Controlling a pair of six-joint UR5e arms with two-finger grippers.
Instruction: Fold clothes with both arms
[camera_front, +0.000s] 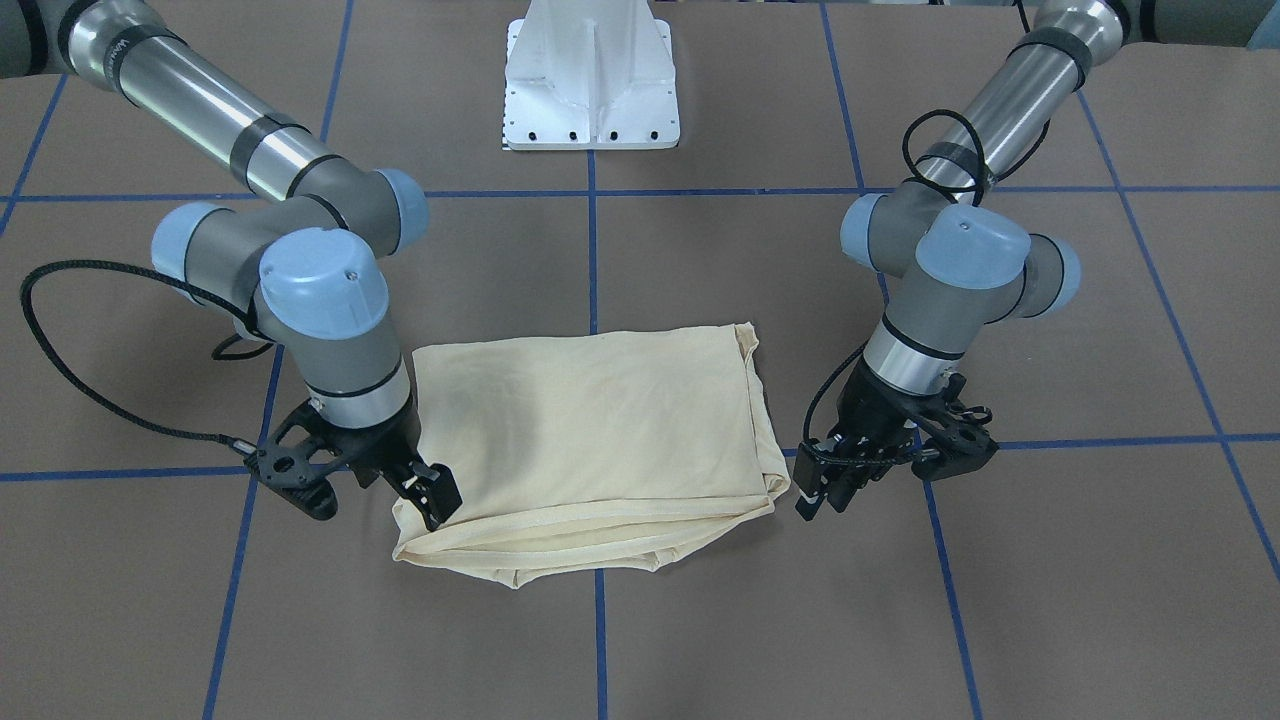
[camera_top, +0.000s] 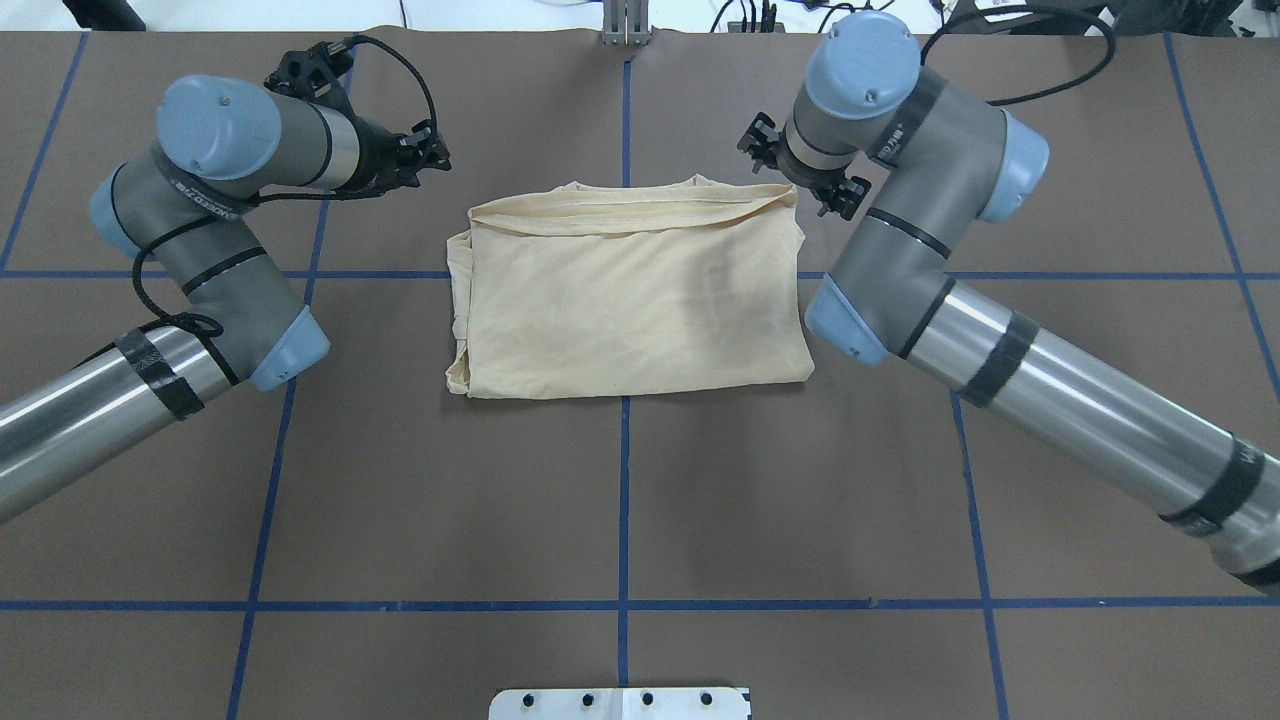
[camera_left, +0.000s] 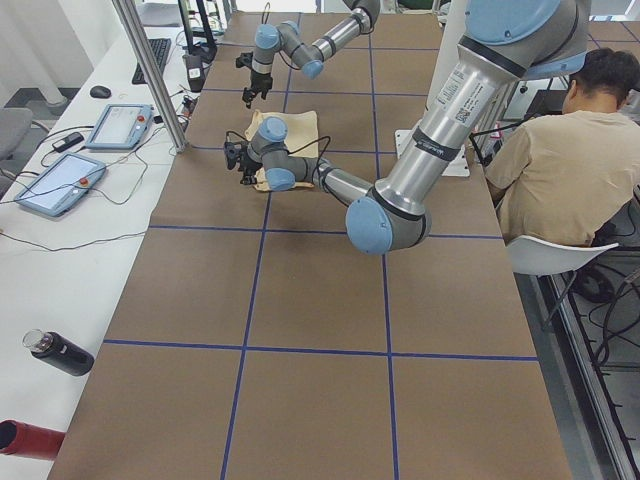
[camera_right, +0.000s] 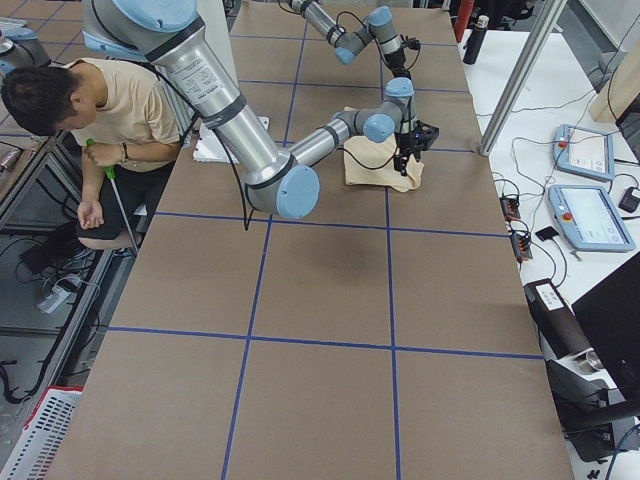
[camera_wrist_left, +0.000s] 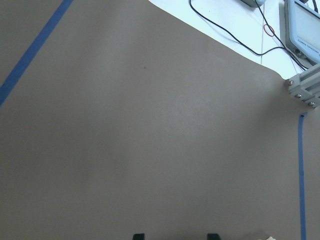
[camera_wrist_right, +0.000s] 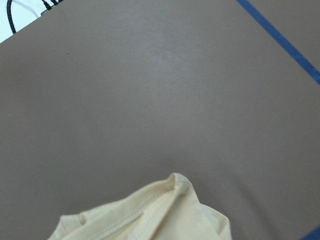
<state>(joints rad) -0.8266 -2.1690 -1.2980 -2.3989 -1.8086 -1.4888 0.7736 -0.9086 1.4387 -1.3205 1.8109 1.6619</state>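
Note:
The clothes (camera_front: 590, 430) are one pale cream-yellow shirt, folded into a rough rectangle and lying flat mid-table (camera_top: 630, 300). No print shows. My left gripper (camera_front: 822, 495) hangs just off the shirt's far corner on its side, apart from the fabric. The left wrist view shows its fingertips (camera_wrist_left: 137, 235) spread over bare brown table, so it is open and empty. My right gripper (camera_front: 432, 497) hovers at the opposite far corner, over the hem, and looks open. In the right wrist view that corner of the shirt (camera_wrist_right: 150, 215) lies loose on the table and no fingers show.
The white pedestal base (camera_front: 590, 90) stands at the robot's side of the table. Blue tape lines grid the brown surface. A seated person (camera_left: 570, 170) is beside the table. Control tablets (camera_left: 60, 180) and cables lie on the white bench past the far edge.

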